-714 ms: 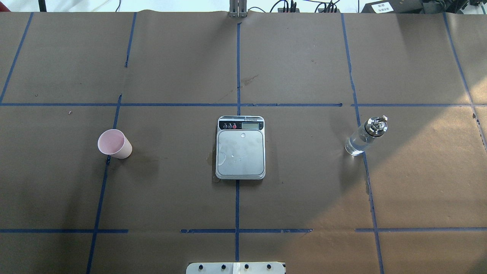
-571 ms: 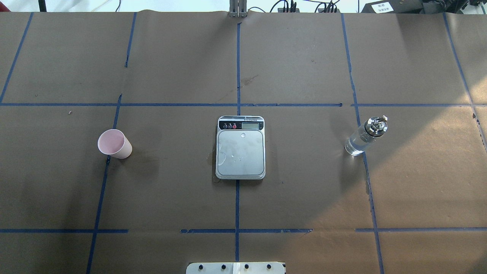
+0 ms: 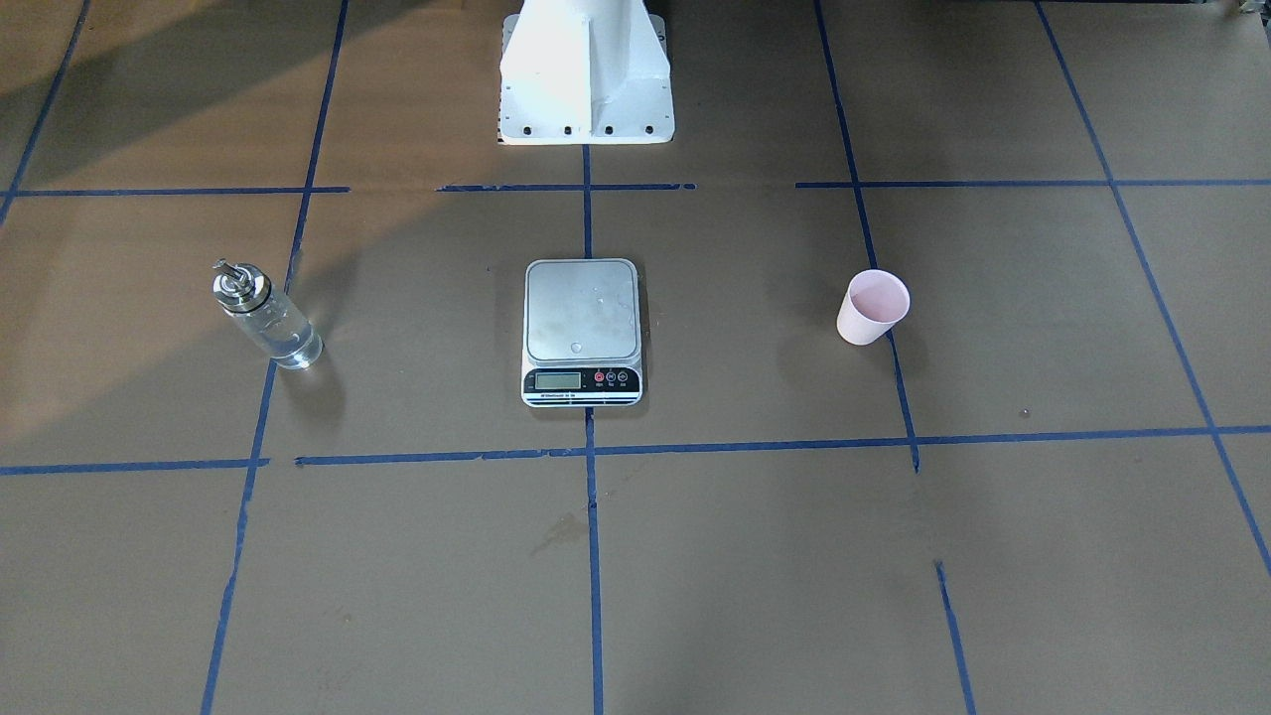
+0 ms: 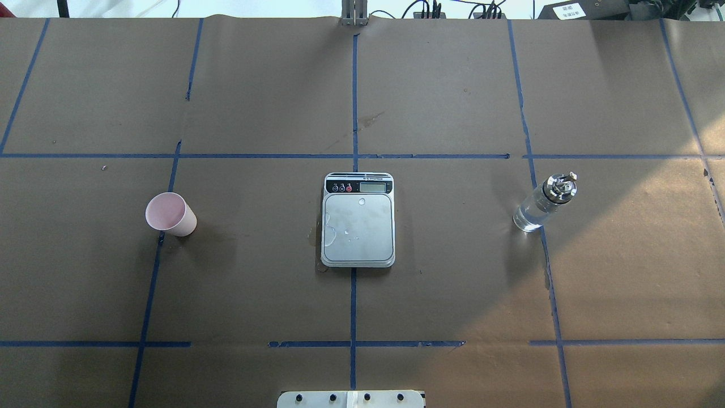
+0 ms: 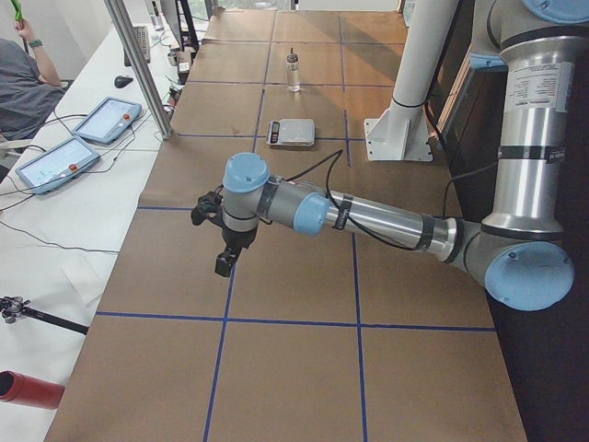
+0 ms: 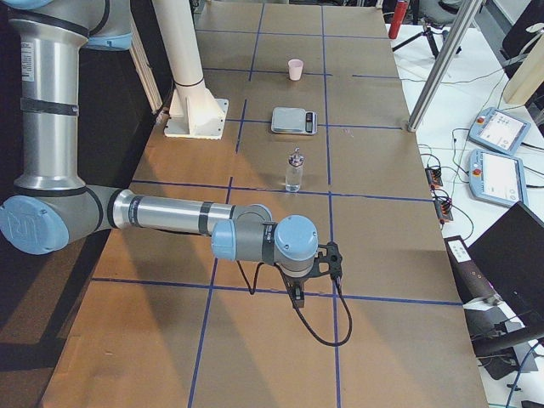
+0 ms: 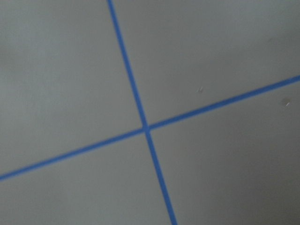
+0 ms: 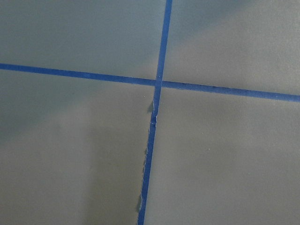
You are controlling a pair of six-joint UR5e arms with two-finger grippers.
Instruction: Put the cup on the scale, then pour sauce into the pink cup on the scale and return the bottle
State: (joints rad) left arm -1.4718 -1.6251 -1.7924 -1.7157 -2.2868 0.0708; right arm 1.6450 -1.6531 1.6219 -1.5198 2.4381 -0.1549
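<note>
Nearest the robot, a white mounting plate (image 4: 351,398) sits at the near edge of the table (image 4: 453,283). Farther out, three things stand in a row, all well apart. The pink cup (image 4: 170,214) is upright on the left, on a blue tape line (image 4: 153,272). The scale (image 4: 358,226) lies in the middle, with a few droplets (image 4: 335,231) on its platform and its display strip (image 4: 358,187) on the far side. The bottle (image 4: 538,207) is upright on the right, with clear sauce (image 4: 527,219) in its lower part. A little farther out, beyond each end of that row, the left gripper (image 5: 224,262) and the right gripper (image 6: 297,296) hang above the table, touching nothing — their jaws are open.
</note>
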